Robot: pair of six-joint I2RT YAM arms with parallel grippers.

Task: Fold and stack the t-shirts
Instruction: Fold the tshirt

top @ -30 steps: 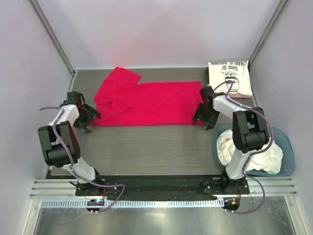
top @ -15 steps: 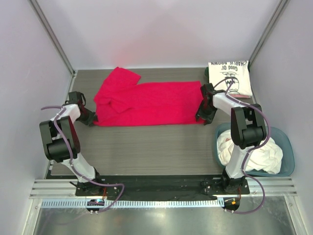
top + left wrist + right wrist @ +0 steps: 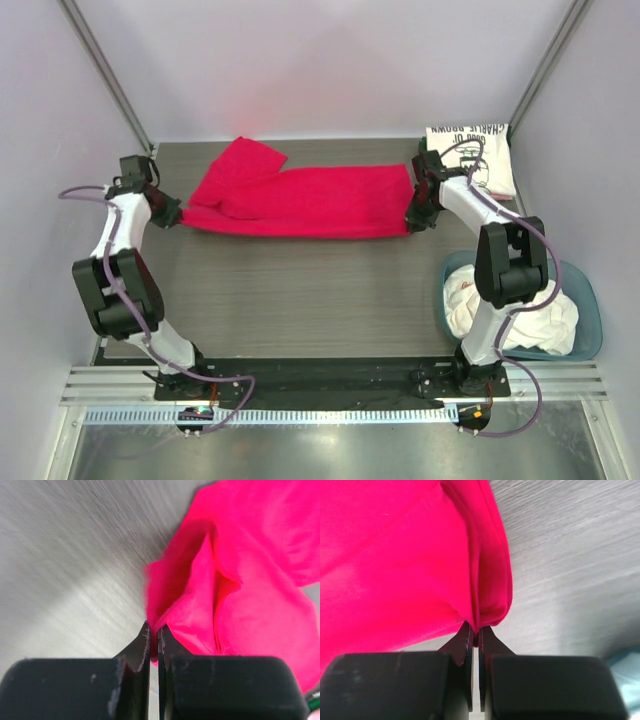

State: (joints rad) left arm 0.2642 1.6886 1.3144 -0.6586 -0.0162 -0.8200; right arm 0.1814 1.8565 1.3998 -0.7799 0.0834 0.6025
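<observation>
Crosswise, crimson t-shirt (image 3: 300,200) a long rumpled band, left tool (image 3: 154,630) and right tool (image 3: 476,630) each clamped on an end

A grey wood-grain surface (image 3: 300,300) is seen from above, enclosed by pale walls (image 3: 330,70) at the far end and on both sides. Two slanted metal posts (image 3: 105,75) are set at the far left and far right corners. A blue-grey plastic tub (image 3: 590,305) is placed at the near right of the surface. Along the near edge a ribbed aluminium rail (image 3: 100,385) is laid, with a white toothed strip (image 3: 330,415) just in front of it.
</observation>
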